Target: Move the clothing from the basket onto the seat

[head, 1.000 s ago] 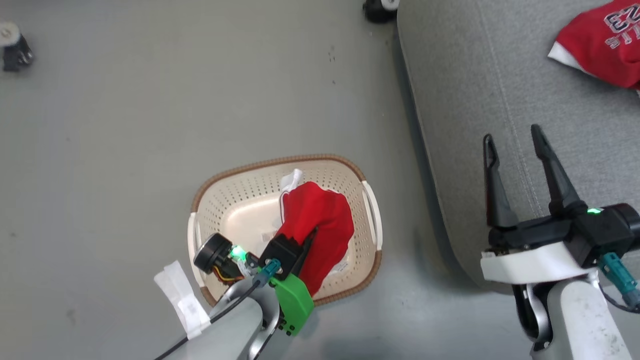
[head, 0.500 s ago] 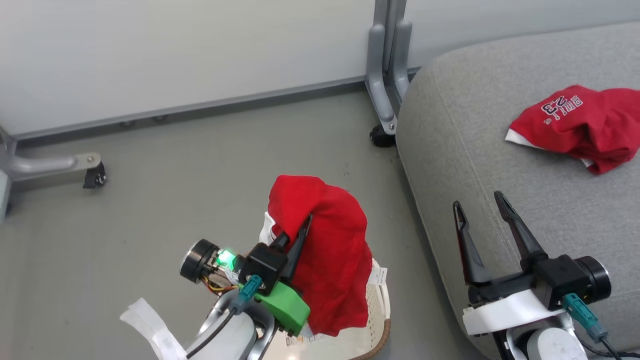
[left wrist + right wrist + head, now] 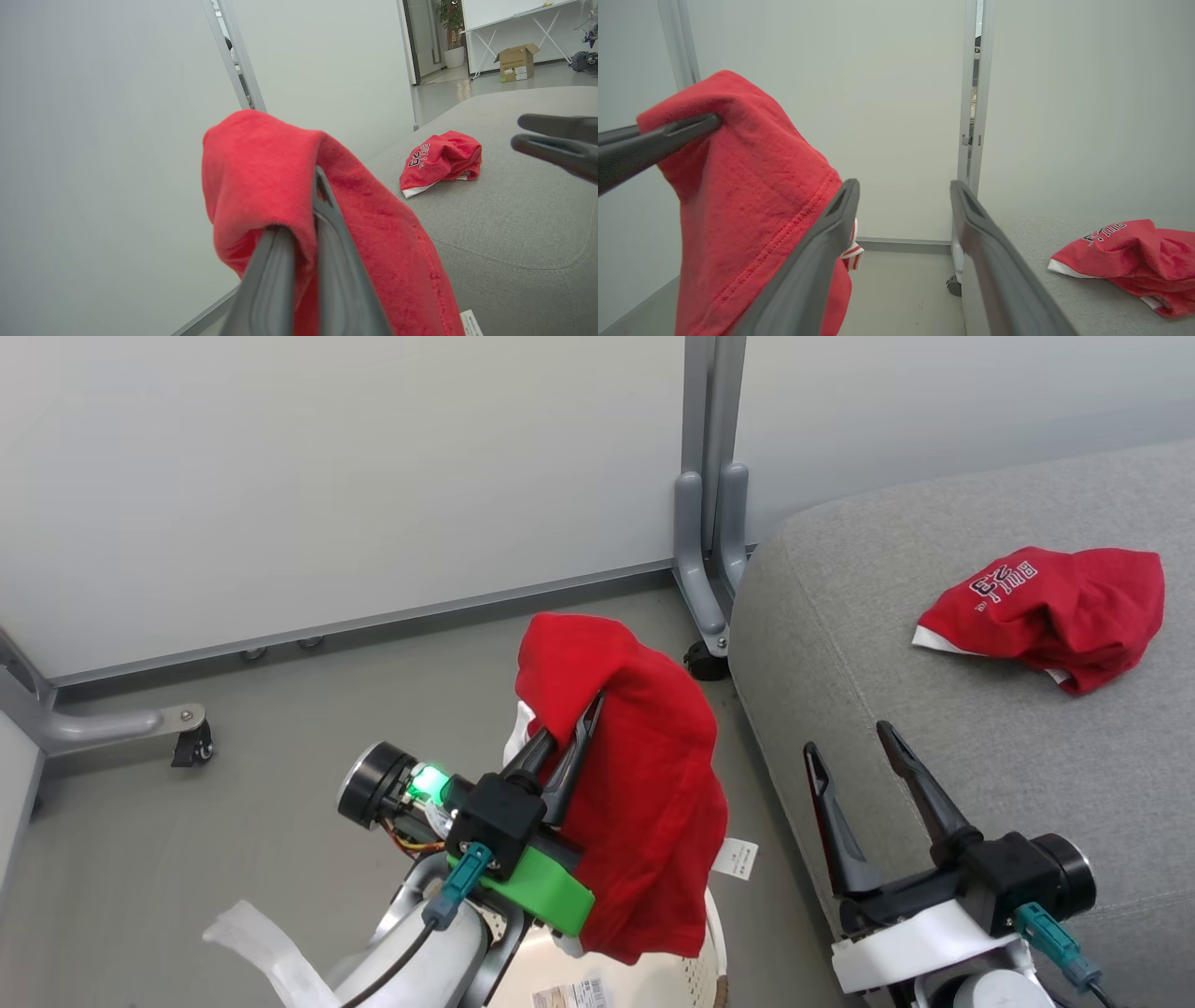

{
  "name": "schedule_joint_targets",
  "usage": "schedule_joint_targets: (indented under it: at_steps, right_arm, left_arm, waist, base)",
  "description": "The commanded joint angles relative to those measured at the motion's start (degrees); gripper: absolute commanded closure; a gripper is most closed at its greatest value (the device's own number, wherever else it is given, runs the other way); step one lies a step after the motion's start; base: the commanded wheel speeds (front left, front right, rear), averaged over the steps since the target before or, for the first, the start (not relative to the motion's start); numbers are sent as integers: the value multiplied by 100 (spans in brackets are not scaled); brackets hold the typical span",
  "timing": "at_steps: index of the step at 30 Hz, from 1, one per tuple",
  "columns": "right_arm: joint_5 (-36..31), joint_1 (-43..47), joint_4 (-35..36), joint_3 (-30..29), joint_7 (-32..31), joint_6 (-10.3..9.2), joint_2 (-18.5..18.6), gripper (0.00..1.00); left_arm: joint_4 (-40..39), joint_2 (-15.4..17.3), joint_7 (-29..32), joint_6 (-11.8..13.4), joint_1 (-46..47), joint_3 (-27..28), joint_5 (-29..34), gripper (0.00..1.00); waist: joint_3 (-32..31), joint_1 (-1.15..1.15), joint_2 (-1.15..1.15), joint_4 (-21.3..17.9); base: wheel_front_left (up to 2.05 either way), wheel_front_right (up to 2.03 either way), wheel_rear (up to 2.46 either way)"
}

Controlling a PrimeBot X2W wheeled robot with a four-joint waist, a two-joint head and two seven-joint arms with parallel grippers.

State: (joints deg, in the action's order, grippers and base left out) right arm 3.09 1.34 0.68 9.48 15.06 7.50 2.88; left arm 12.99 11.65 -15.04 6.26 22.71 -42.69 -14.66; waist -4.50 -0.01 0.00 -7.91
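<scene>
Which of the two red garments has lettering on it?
The crumpled garment on the seat: it bears white lettering. The hanging garment, pinched in the left hand, shows no lettering.

basket [image 3: 644,985] cut off at bottom edge (mostly behind red garment [image 3: 644,803]), label [image 3: 569,994] print unreadable

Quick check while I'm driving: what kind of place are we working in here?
Most likely an office or lab test area, not a home: pale partition panels on castered metal feet fence the grey floor, and the left wrist view shows a cardboard box and potted plant beyond.
</scene>
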Motion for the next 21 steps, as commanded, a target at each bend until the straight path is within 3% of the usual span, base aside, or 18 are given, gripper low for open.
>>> schedule_joint_targets:
  at_steps: [1,11,21]
  right_arm:
    - [101,92,2,71,17,-2,7,0]
    - [652,49,-49,631,17,-2,148,0]
    - [875,-112,-570,1202,17,-2,299,0]
  left_arm:
    - [-51,0,-19,-13,79,21,26,100]
    - [-304,-191,-19,-152,284,-173,84,100]
    - [-588,-341,122,-300,403,-503,164,100]
  waist:
    - [-11,1,0,-11]
    - [74,1,0,110]
    - [168,1,0,279]
  base:
    - [0,0,0]
    - [0,0,0]
    - [0,0,0]
